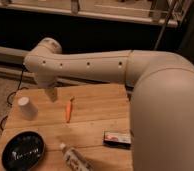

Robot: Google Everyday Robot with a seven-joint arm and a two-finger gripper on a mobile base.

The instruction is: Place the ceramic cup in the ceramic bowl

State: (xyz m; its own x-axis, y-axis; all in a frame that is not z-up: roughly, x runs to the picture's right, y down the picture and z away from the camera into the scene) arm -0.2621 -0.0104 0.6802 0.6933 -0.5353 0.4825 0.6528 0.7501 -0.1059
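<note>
1. Ceramic cup (pixel 27 108) stands near the left edge of the wooden table (pixel 100 107), with nothing gripping it.
2. You see the ceramic bowl (pixel 24 150) at the front-left corner, near the cup but apart from it.
3. Your gripper (pixel 51 94) hangs above the table just right of the cup. The claw is spread wide and holds nothing, likely so it can straddle the cup.
4. Carrot (pixel 69 109), black box (pixel 117 137) and bottle (pixel 75 159) lie further right. You can judge the short cup-to-bowl path unobstructed.

One high camera looks down the arm (pixel 90 65) at the gripper (pixel 51 94) above the table (pixel 100 112).
</note>
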